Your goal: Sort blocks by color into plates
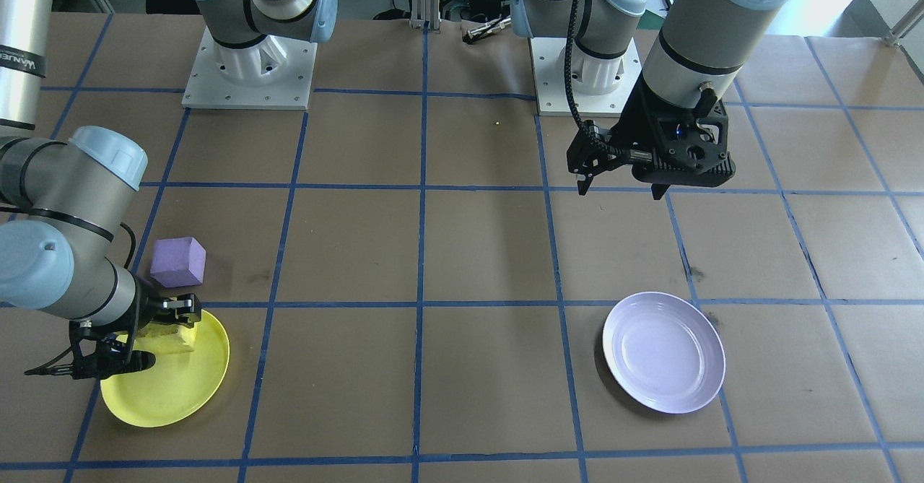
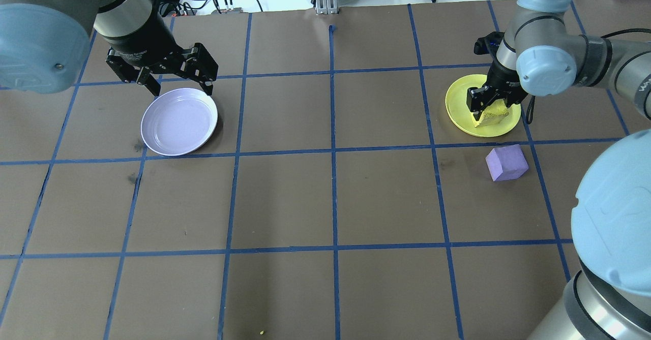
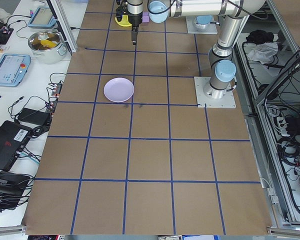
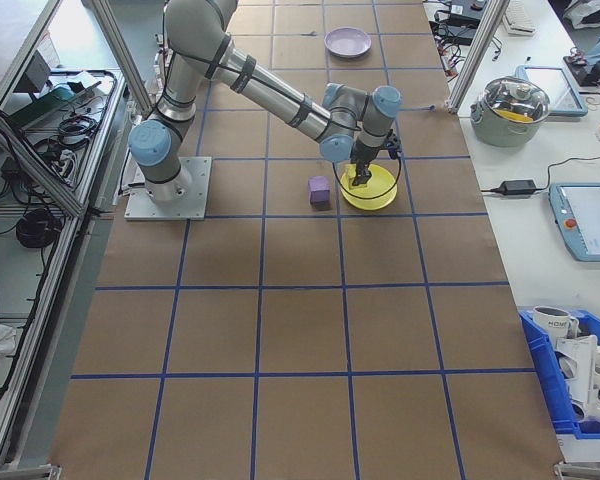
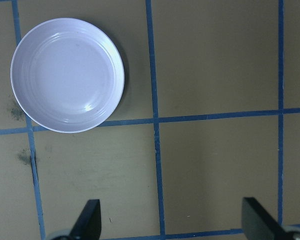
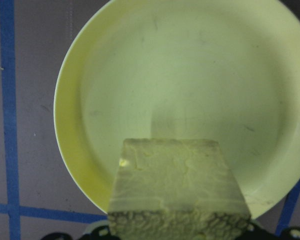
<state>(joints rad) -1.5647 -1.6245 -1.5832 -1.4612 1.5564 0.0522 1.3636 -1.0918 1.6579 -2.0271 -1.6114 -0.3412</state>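
Two plates sit well apart on our table (image 2: 330,197): the lavender plate (image 2: 179,122) on our left side, bare, and the yellow plate (image 2: 465,96) on our right. We judge the first placement to be in hand: our right gripper (image 2: 489,107) is over the near rim of the yellow plate with the yellow block (image 2: 491,115) clamped between its fingers. From the wrist view the block hangs over the plate's edge region; whether it already touches the plate we cannot tell. Next we would need to part the fingers and lift straight up so the rough foam does not drag out with us.

Our left gripper (image 2: 175,78) hovers just short of the near rim of the lavender plate, fingers spread wide and holding nothing.

Last comes the purple block (image 2: 506,162), lying on the table just beside the yellow plate, on our right. It must cross to the lavender plate, which likely calls for a long reach or a hand-over.
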